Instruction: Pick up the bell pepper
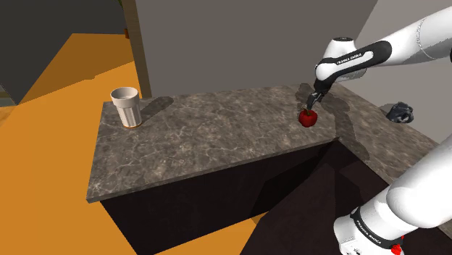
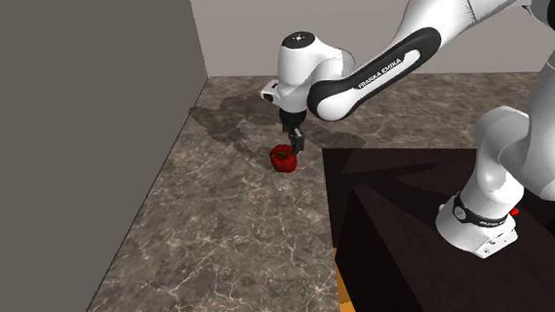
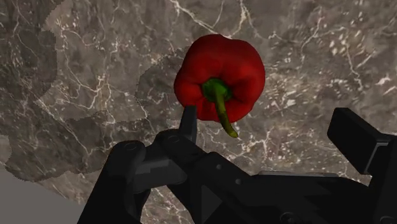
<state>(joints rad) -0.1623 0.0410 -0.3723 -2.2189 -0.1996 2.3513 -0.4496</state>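
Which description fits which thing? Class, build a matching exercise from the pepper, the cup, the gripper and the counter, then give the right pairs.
Things:
1. pepper
2. cup
3. gripper
4. counter

Descriptions:
A. black, fingers apart, just above the pepper
B. red with a green stem
C. dark with pale veins
D. pale, upright, near the counter's end at the shoulder view's left

Pairs: 1-B, 2-D, 3-A, 4-C
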